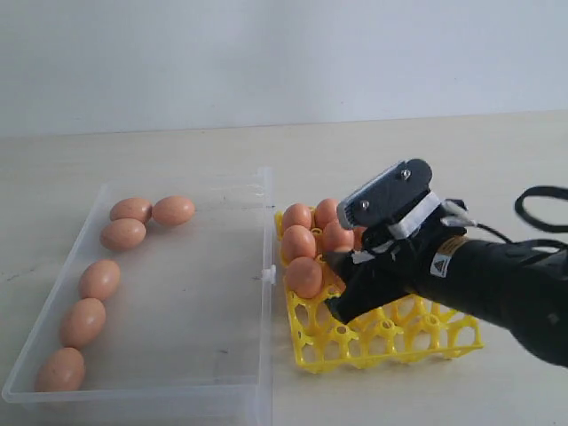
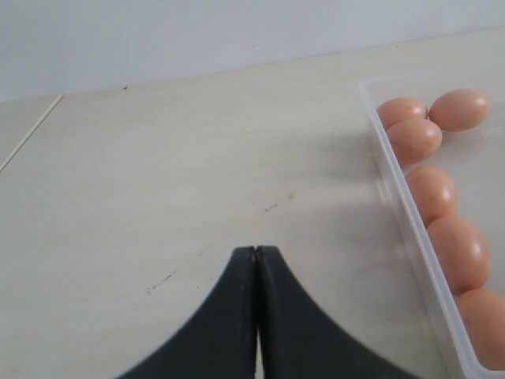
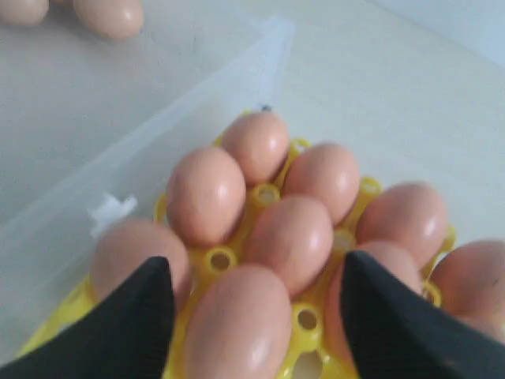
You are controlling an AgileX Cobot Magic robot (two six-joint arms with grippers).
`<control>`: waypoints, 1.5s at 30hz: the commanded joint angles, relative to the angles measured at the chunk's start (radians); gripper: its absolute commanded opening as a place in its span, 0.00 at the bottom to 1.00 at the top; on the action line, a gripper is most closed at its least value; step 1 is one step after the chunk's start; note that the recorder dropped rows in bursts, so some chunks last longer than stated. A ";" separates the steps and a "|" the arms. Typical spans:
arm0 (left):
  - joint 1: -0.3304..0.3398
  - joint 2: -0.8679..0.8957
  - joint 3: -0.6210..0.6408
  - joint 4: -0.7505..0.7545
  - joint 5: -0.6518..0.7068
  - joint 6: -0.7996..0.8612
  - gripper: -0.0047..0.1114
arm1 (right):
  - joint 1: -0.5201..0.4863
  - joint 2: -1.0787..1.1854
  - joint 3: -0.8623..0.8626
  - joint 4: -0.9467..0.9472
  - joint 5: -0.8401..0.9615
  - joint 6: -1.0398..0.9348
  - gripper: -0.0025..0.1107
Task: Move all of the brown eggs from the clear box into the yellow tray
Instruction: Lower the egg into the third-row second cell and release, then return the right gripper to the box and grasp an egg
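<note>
Several brown eggs [image 1: 99, 279] lie along the left and back of the clear box [image 1: 177, 386]. More brown eggs [image 1: 298, 241] fill the back-left cups of the yellow tray [image 1: 390, 342], which stands just right of the box. My right gripper [image 3: 256, 260] hangs over the tray, open. One egg [image 3: 237, 324] rests in a cup between the fingers [image 3: 134, 316], with a gap on each side. My left gripper [image 2: 256, 251] is shut and empty over bare table beside the box's outer wall [image 2: 410, 229]. It does not show in the exterior view.
A small white latch [image 1: 266, 275] sticks out of the box wall towards the tray. A black cable loop [image 1: 541, 209] lies at the right edge. The tray's front cups [image 1: 355, 346] hold nothing.
</note>
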 commanded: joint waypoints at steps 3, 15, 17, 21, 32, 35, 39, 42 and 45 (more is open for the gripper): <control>-0.008 -0.006 -0.004 -0.002 -0.009 -0.004 0.04 | 0.002 -0.206 -0.306 -0.046 0.357 0.106 0.02; -0.008 -0.006 -0.004 -0.002 -0.009 -0.004 0.04 | 0.244 0.210 -0.674 -0.021 0.610 0.210 0.07; -0.008 -0.006 -0.004 -0.002 -0.009 -0.004 0.04 | 0.270 0.276 -0.748 0.021 0.641 0.208 0.16; -0.008 -0.006 -0.004 -0.002 -0.009 -0.004 0.04 | 0.287 0.385 -0.892 0.052 0.682 0.211 0.39; -0.008 -0.006 -0.004 -0.002 -0.009 -0.004 0.04 | 0.251 0.589 -1.162 -0.264 0.805 0.201 0.56; -0.008 -0.006 -0.004 -0.002 -0.009 -0.004 0.04 | 0.251 0.606 -1.163 -0.365 0.824 -0.076 0.56; -0.008 -0.006 -0.004 -0.002 -0.009 -0.004 0.04 | 0.251 0.638 -1.164 -0.337 0.750 -0.243 0.56; -0.008 -0.006 -0.004 -0.002 -0.009 -0.004 0.04 | 0.251 0.660 -1.164 -0.337 0.657 -0.262 0.56; -0.008 -0.006 -0.004 -0.002 -0.009 -0.004 0.04 | 0.251 0.682 -1.164 -0.328 0.605 -0.306 0.56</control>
